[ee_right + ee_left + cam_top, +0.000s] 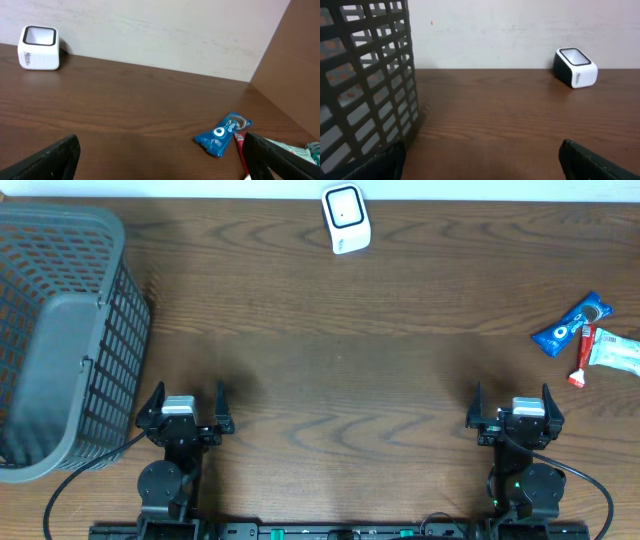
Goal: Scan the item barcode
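Observation:
The white barcode scanner [346, 218] stands at the far middle of the table, its dark window facing up; it also shows in the left wrist view as a white scanner [575, 67] and in the right wrist view [39, 47]. A blue cookie packet [571, 324] [223, 133] lies at the far right, touching a red tube with a white end [605, 352] [240, 147]. My left gripper [188, 402] [482, 167] rests open near the front left, holding nothing. My right gripper [512, 402] [165, 162] is open at the front right, well short of the packet.
A large grey mesh basket [60, 330] [365, 75] fills the left side, close to my left gripper. A pale wall runs behind the table's far edge. Bare brown wood lies between the two arms and the scanner.

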Motion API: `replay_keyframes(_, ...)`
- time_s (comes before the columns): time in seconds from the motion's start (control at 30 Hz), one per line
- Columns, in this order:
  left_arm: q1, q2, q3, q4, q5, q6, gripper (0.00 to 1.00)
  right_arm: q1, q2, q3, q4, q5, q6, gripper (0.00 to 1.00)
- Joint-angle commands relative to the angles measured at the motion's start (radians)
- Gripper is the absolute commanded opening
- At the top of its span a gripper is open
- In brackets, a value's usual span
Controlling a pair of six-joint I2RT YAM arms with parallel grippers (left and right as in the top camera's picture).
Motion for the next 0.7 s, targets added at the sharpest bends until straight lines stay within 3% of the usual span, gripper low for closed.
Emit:
replay_keyframes(0.0,0.006,-0.010,-0.002,-0.035,-0.023,-0.026,0.98,0.008,-0.006,-0.003,-0.001,-0.005,-0.006,0.99)
replay_keyframes(0.07,0.006,-0.010,-0.002,-0.086,-0.045,-0.077,0.98,0.008,-0.006,-0.003,-0.001,-0.005,-0.006,0.99)
replay_keyframes(0.47,0.006,-0.010,-0.002,-0.087,-0.025,-0.076,0.98,0.008,-0.006,-0.003,-0.001,-0.005,-0.006,0.99)
replay_keyframes(0.67,0.005,-0.010,-0.002,-0.090,0.016,-0.016,0.98,0.008,-0.006,-0.003,-0.001,-0.005,-0.006,0.99)
